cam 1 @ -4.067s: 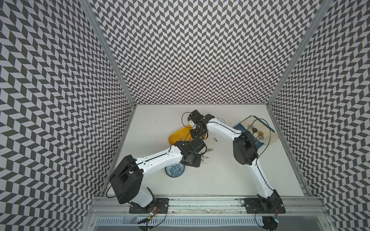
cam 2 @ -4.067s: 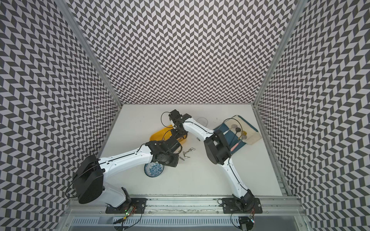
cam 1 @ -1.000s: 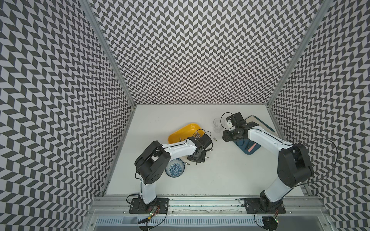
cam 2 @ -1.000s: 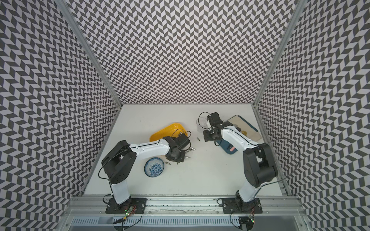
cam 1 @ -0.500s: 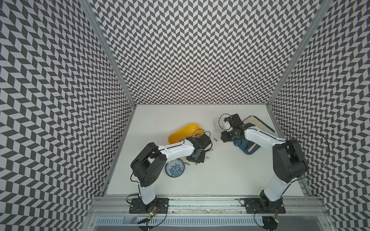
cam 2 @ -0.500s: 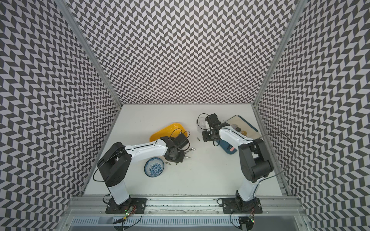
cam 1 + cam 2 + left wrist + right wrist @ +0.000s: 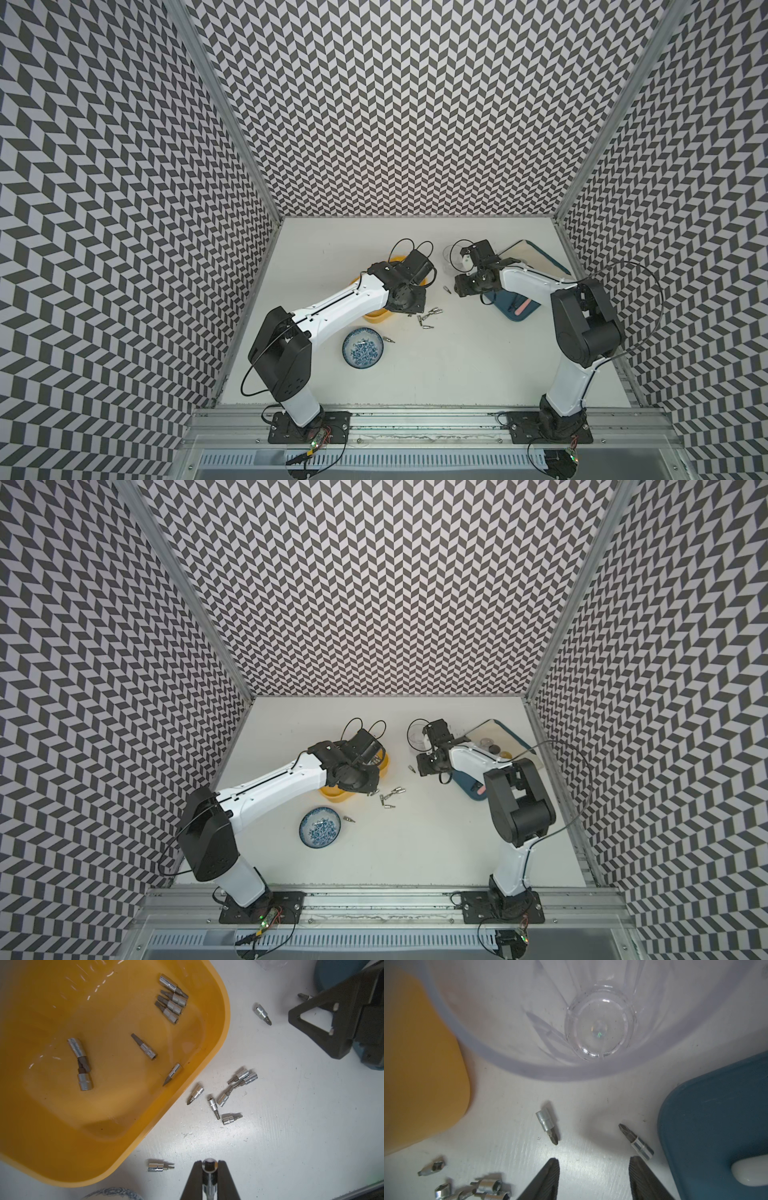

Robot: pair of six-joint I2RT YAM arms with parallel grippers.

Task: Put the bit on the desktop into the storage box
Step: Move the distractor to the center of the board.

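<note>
Forearm [image 7: 345, 301] outstretched toward storage box [image 7: 376, 319]

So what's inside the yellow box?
Silver bits lie inside the storage box: a bunch side by side, others scattered singly. In both top views the left arm covers most of the box, and the left wrist view cuts off one end.

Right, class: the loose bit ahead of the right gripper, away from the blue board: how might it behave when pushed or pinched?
The bit has a round shiny collar, so a sideways nudge would probably roll it across the desktop. It looks solid metal: likely stiff and dense. Small and smooth, it might slip from the right gripper.
</note>
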